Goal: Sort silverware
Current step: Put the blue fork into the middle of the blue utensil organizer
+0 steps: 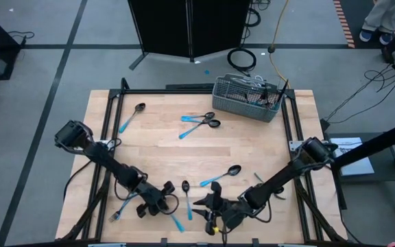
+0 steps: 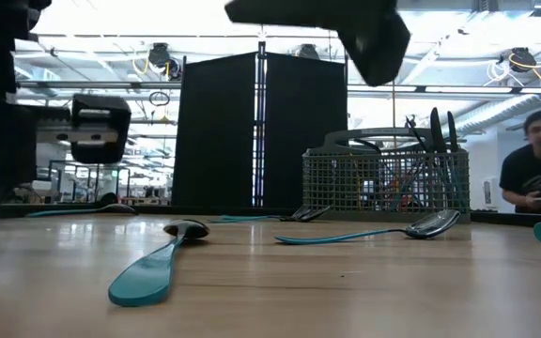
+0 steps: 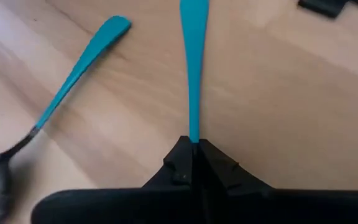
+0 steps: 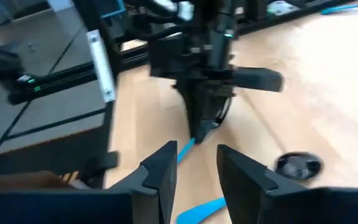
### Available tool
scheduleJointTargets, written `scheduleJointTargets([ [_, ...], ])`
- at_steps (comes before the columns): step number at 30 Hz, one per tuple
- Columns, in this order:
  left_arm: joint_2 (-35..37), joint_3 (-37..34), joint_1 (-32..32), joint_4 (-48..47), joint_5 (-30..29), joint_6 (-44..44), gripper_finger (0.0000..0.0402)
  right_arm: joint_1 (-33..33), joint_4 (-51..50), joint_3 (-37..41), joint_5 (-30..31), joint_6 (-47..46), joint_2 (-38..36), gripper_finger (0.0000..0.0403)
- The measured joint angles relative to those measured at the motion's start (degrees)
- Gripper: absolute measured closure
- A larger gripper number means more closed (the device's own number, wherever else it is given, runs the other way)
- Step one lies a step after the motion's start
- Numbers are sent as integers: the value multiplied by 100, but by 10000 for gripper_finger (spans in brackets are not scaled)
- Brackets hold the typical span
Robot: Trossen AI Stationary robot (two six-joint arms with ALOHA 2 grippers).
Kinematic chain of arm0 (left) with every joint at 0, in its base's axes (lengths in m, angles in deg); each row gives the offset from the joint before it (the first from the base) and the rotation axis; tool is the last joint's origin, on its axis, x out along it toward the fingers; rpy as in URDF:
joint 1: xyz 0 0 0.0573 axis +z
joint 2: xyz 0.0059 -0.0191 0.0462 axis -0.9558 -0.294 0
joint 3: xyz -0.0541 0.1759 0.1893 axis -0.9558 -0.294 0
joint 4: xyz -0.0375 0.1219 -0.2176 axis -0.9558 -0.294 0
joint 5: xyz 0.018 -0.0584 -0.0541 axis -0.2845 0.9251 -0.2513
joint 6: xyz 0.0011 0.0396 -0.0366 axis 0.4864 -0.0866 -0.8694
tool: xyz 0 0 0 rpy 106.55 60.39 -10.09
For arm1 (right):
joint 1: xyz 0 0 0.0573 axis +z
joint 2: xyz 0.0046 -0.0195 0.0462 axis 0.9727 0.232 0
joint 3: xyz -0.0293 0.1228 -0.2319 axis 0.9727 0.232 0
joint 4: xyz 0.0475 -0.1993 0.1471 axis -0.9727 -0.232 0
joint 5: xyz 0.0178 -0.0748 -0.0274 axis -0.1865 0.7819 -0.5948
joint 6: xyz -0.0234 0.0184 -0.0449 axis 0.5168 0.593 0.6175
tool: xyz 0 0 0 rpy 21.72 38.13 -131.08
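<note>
Left gripper [image 3: 193,149], lower left of centre in the high view, is clenched on one utensil's blue handle [image 3: 191,68]; lift straight so it doesn't twist. Other silverware lies scattered mid-table; a spoon [image 1: 186,195] is just beside. Right gripper [image 4: 194,171], bottom centre, stands parted, holding nothing. Basket [image 1: 247,99] sits upper right.

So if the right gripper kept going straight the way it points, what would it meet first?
Probably the left gripper, shut on a blue-handled utensil. It sits dead ahead of the right gripper, whose jaws are open and empty. Depth is unclear.
</note>
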Motion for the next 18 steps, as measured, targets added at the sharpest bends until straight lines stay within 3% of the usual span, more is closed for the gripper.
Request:
scheduleJointTargets([
  [9, 775, 315, 5, -1059, -985, 876, 401, -431, -344, -2, -52, 486, -312, 294],
  [18, 1705, 332, 5, -1654, -1704, 1254, 401, -763, -1065, 0, -343, -145, -829, 293],
])
